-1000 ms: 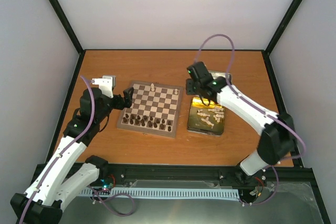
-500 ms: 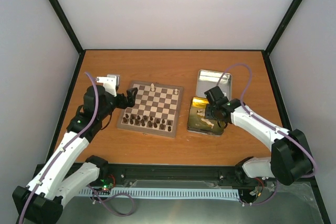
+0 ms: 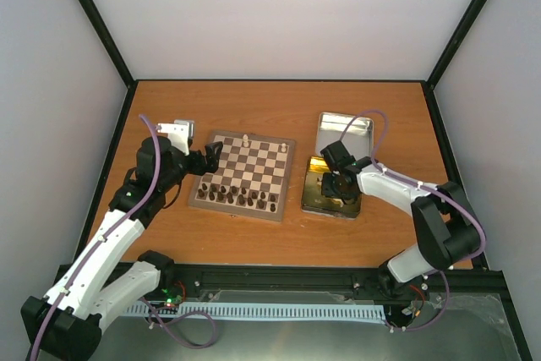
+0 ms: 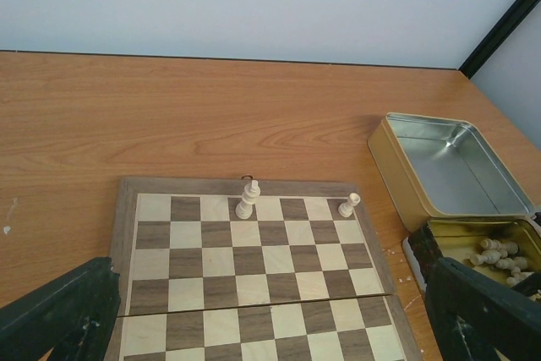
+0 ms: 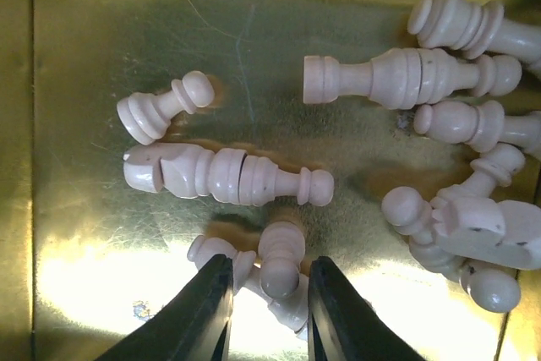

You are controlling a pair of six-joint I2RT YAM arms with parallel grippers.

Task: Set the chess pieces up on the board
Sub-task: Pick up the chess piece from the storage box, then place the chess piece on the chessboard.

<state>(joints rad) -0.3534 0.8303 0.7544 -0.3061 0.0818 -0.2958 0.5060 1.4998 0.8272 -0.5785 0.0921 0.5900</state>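
Observation:
The board point(image 3: 245, 177) lies left of centre; two cream pieces point(image 4: 247, 200) point(image 4: 348, 205) stand on its far row. Several cream chess pieces point(image 5: 228, 175) lie loose in the gold tin point(image 3: 313, 202). My right gripper point(image 5: 266, 272) is down inside the tin, open, its fingers point(image 5: 203, 310) on either side of a cream pawn point(image 5: 281, 264) with small gaps. It shows in the top view point(image 3: 331, 183) over the tin. My left gripper point(image 4: 270, 319) is wide open and empty, low over the board's left part point(image 3: 207, 158).
Dark brown pieces point(image 3: 237, 196) stand in rows on the board's near side. The silver tin lid point(image 3: 342, 133) lies open-side up just behind the gold tin point(image 4: 473, 247). Bare wooden table point(image 3: 254, 107) lies behind the board.
My right arm swung from above the lid and tin back down into the gold tin, its fingers now around a pawn. My left arm shifted slightly and stays by the board.

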